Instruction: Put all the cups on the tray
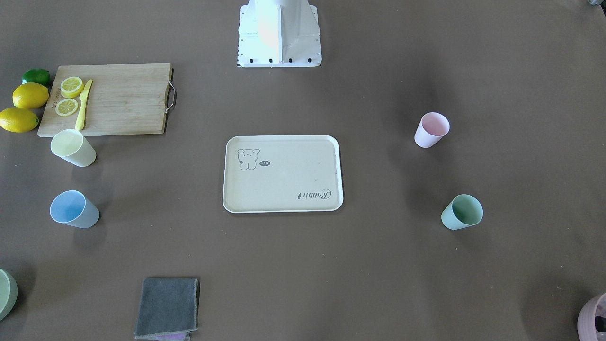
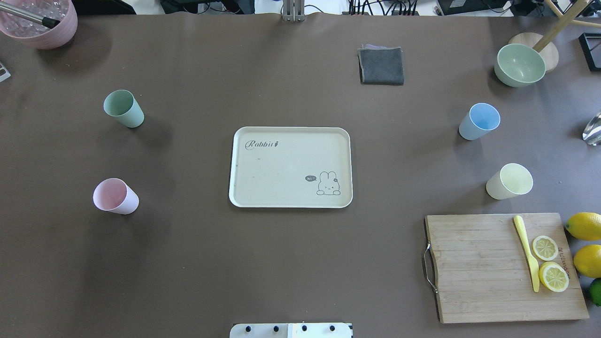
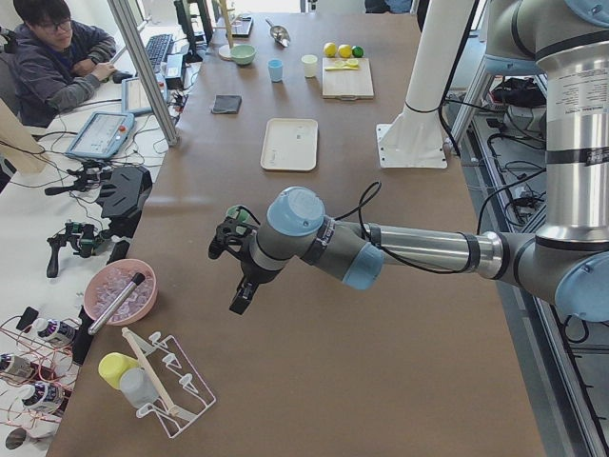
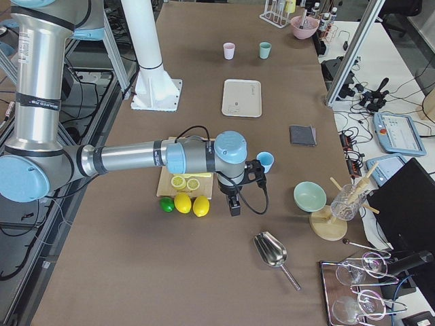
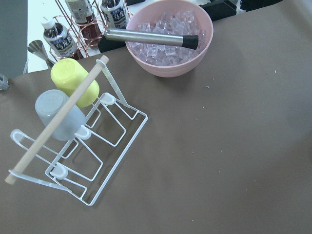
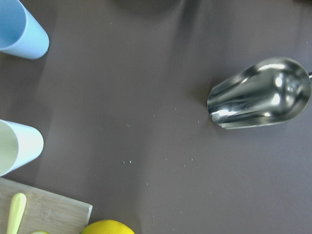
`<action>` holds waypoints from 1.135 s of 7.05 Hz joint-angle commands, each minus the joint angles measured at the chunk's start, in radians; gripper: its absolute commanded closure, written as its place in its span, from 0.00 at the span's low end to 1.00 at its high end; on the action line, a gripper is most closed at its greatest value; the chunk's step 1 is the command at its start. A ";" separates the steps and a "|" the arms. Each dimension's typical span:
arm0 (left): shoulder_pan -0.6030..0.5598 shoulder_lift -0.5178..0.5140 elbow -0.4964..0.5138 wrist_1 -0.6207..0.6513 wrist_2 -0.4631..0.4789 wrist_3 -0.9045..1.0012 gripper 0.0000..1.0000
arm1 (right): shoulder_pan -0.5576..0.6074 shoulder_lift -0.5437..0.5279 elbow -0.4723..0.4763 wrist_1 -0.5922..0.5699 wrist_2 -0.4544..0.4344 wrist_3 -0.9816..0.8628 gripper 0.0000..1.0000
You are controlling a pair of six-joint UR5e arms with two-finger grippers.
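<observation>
Now, four cups stand upright on the counter, flanking the tray.
Left of it: pink cup near, mint cup far; right: yellow cup near, blue cup far. Left hand, right hand: cannot tell if apart or together.

Matt, smooth plastic: pale yellow cup, light blue cup, pale pink cup, mint green cup, cream tray.
Bare wood, visible grain: cutting board.
Soft napped cloth: grey towel.
Mirror-polished metal: scoop.
Matt brown sheet, faintly creased: table cover.
</observation>
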 commanded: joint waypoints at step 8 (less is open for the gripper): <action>0.539 -0.438 0.316 -0.050 0.036 -0.629 0.02 | -0.362 0.250 -0.035 0.184 -0.227 0.852 0.02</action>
